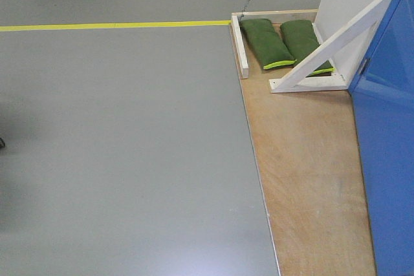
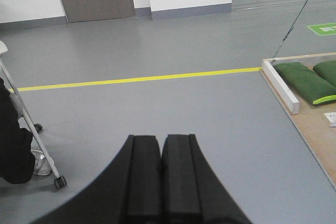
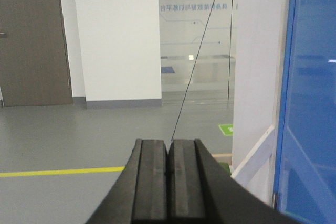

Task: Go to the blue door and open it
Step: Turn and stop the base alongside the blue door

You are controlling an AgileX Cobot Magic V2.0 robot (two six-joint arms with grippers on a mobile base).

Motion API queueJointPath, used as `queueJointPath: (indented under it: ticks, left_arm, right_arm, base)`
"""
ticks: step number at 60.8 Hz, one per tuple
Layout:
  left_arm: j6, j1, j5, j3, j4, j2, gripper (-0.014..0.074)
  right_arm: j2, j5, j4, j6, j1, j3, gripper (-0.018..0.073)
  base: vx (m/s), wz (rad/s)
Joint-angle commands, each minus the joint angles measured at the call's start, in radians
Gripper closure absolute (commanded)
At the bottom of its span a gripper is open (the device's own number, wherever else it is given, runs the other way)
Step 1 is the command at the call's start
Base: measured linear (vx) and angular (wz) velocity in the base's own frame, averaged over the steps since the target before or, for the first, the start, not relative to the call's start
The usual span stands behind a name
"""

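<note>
Glossy bright-blue flat door panel [image 1: 388,159] stands at the far right of the front view, upright on a bare plywood base board [image 1: 310,179], with its face running away from the camera along the right frame edge. The right wrist view has the same panel [image 3: 312,103] filling its right side, long axis vertical. Lever handle is not in view in any camera, so I can't say its height or side. Right gripper [image 3: 168,148]: black pads pressed together, nothing between them, pointing forward with the door off to its right and ahead, apart from it. Left gripper [image 2: 160,145]: pads together too, empty, aimed at open grey floor [image 2: 157,108], and its view shows no blue door at all. So the right arm is the nearer one by judgement. White wooden diagonal brace [image 1: 330,50] and two green sandbags [image 1: 268,43] sit at the base's far end, and yellow floor tape [image 1: 116,26] runs up to that corner. Approach phase, door untouched. The base likely needs to turn right and close in before any reach.
</note>
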Motion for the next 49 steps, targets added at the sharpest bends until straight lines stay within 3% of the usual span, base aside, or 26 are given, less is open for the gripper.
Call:
queueJointPath:
  ticks: [1, 23, 40, 43, 49]
  left_arm:
    - [-0.003, -0.002, -0.086, 0.005, -0.008, -0.015, 0.0526]
    - [-0.003, -0.002, -0.086, 0.005, -0.008, -0.015, 0.0526]
    - [-0.003, -0.002, -0.086, 0.005, -0.008, -0.015, 0.0526]
    - [-0.003, -0.002, -0.086, 0.005, -0.008, -0.015, 0.0526]
    - [-0.003, -0.002, -0.086, 0.005, -0.008, -0.015, 0.0526]
  right_arm:
    - [0.095, -0.09, -0.019, -0.004, -0.005, -0.119, 0.0557]
    - [0.473, -0.131, 0.021, -0.004, -0.005, -0.489, 0.0557]
    - [0.692, -0.15, 0.136, -0.004, -0.008, -0.571, 0.0557]
    - [0.713, -0.15, 0.158, -0.004, -0.026, -0.571, 0.0557]
    - [0.757, -0.165, 0.201, -0.004, -0.137, -0.571, 0.0557]
  base:
    - [0.0, 0.0]
    - [0.0, 0.0]
    - [0.0, 0.0]
    - [0.0, 0.0]
    - [0.0, 0.0]
